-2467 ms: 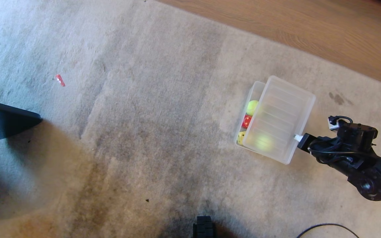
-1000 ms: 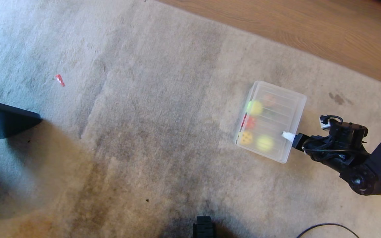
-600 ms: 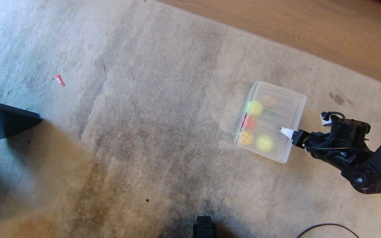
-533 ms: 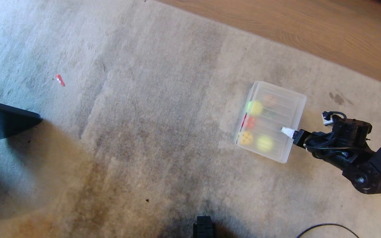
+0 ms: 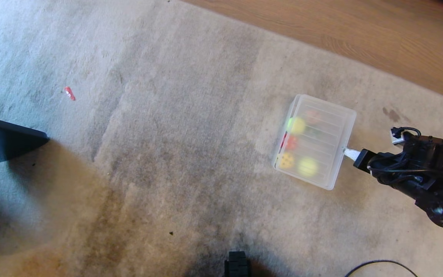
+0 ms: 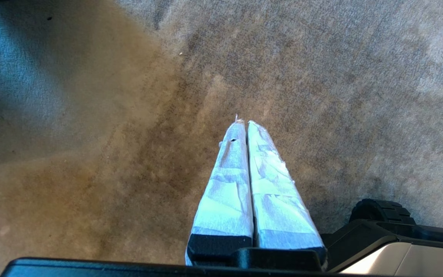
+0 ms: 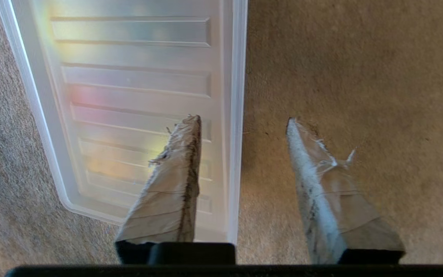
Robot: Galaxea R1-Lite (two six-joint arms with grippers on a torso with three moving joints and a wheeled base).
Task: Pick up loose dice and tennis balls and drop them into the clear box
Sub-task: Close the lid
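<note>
Nearest the robot, the left tool (image 6: 246, 123) hangs parked over bare carpet (image 5: 160, 161), its taped fingers pressed together and gripping nothing. A dark cable (image 5: 379, 265) loops along the carpet's near edge on the robot's right.

Further out on the right, the right tool (image 7: 240, 121) stands at the clear box (image 5: 342, 152), its fingertips at the lid's right rim. Its two taped fingers are spread with nothing between them; in the right wrist view one finger lies over the ridged lid (image 7: 137, 84) and the other over carpet beside the rim.

The clear box sits on the carpet with the ridged lid resting on top. Blurred through the plastic show two tennis balls (image 5: 297, 125), a red die (image 5: 291, 142) and a yellow die (image 5: 286, 161). Fainter reddish and dark shapes lie toward the far end, but what they are cannot be told.

No loose dice or balls show anywhere on the carpet in view, so the gathering looks done or close to it, judging from this alone. The only stray item is a small red scrap (image 5: 69, 93) far off on the left, which seems to be no part of the task.

Open carpet surrounds the box on every side. Beyond it runs the carpet's edge, then wooden floor (image 5: 360, 30). A dark object (image 5: 2, 140) juts in from the left, well away.
</note>
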